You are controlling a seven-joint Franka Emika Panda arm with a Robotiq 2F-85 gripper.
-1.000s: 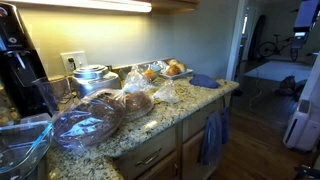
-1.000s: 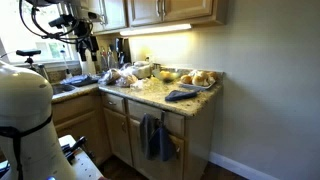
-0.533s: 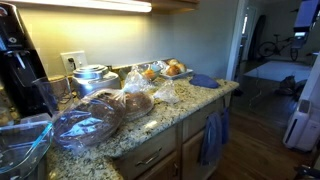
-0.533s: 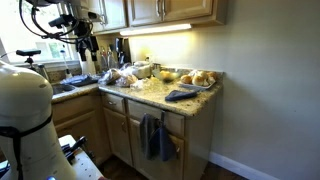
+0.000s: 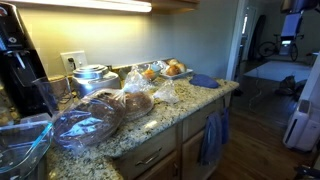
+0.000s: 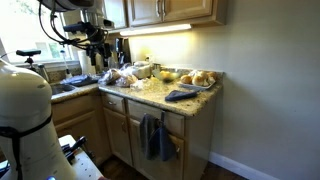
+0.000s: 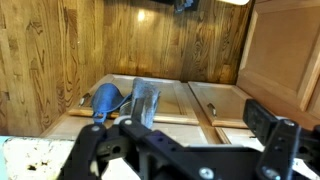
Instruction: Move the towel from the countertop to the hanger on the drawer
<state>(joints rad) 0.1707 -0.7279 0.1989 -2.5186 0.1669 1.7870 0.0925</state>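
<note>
Currently my gripper gapes empty; the blue towel looks limp and light, so I'd pinch a bunched middle fold.

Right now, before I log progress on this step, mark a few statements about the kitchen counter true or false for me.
1. A blue towel lies on the countertop. True.
2. The gripper holds that towel. False: it hangs in the air well away from the towel, jaws apart and empty.
3. Another blue cloth hangs on the cabinet front below the counter. True.
4. The under-cabinet light is off. False: it is lit.
</note>
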